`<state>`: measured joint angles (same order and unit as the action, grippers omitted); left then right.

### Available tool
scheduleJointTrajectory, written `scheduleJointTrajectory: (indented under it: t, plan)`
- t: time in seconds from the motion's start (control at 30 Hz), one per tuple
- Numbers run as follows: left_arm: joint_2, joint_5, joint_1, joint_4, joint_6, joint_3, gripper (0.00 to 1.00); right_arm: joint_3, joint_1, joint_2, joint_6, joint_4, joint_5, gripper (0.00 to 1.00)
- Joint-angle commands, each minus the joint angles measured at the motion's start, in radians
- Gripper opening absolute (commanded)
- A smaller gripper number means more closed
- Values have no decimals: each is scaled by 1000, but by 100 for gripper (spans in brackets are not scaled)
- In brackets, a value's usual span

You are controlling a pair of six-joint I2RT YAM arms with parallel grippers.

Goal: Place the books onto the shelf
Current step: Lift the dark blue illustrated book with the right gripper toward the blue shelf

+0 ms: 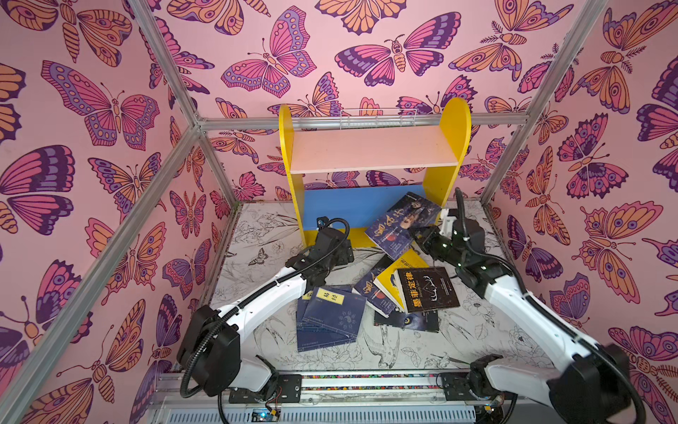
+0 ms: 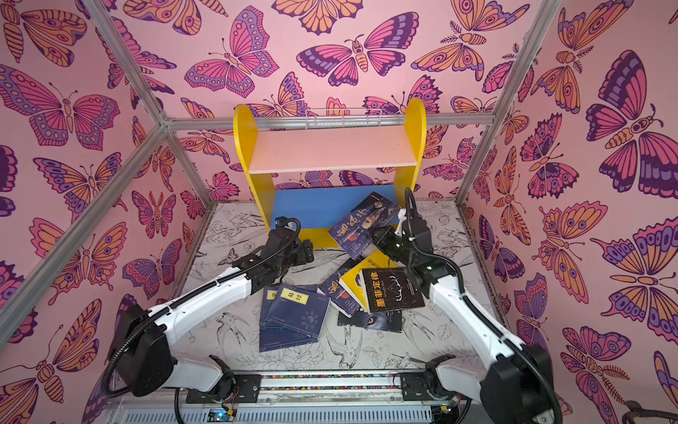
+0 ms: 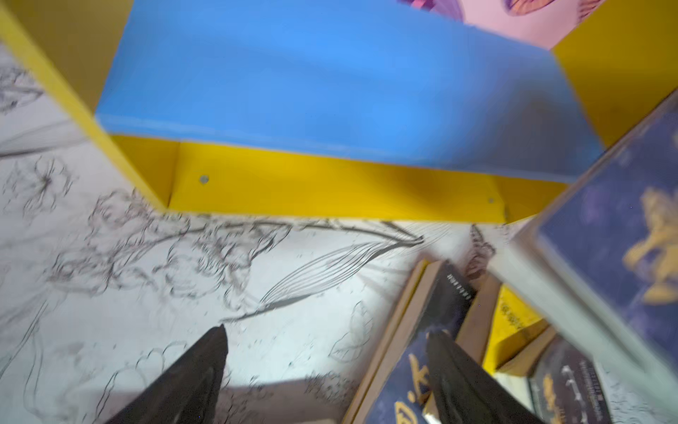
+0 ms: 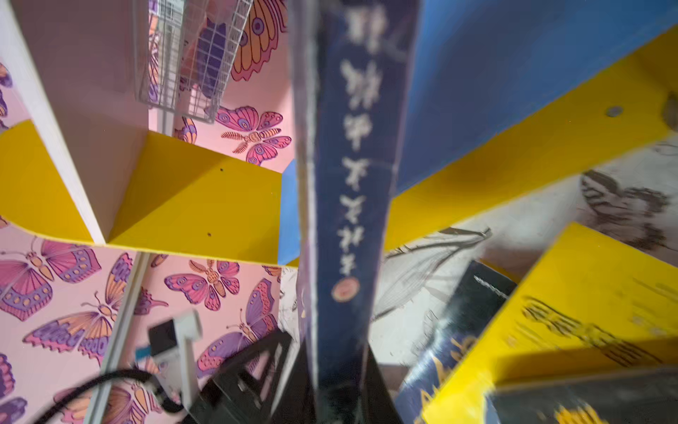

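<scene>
The shelf [image 1: 374,154] [image 2: 330,150] stands at the back with both boards bare. My right gripper [image 1: 422,238] [image 2: 378,236] [image 4: 339,385] is shut on a dark-blue book with a gold title [image 1: 401,224] [image 2: 363,225] [image 4: 352,165]. It holds the book tilted in front of the blue lower board [image 3: 330,84], at its right end. My left gripper [image 1: 346,249] [image 2: 306,251] [image 3: 329,330] is open and empty, well above the table in front of the shelf. The other books lie on the table: thin navy ones [image 1: 334,312] [image 2: 297,312], a yellow one [image 1: 411,258], a black one [image 1: 427,290] [image 2: 392,290].
A white wire basket [image 1: 378,117] hangs on the rail behind the upper board. Aluminium posts and butterfly-print walls close in the table [image 1: 264,235] on three sides. Another dark book with an eye on its cover [image 1: 407,321] lies under the pile.
</scene>
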<state>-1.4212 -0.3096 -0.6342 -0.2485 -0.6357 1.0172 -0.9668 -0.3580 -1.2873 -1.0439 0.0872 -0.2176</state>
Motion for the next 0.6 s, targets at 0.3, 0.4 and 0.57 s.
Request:
scheduleJointTrajectory:
  t: [0.3, 0.4, 0.57]
  plan:
    - [59, -59, 2, -83, -44, -9, 90, -185, -4, -363, -265, 476, 354, 0]
    - [73, -73, 2, -92, -43, -14, 90, -202, -6, -431, -344, 484, 418, 0]
    - [92, -86, 3, -97, -36, -15, 90, -233, -6, -507, -378, 525, 463, 0]
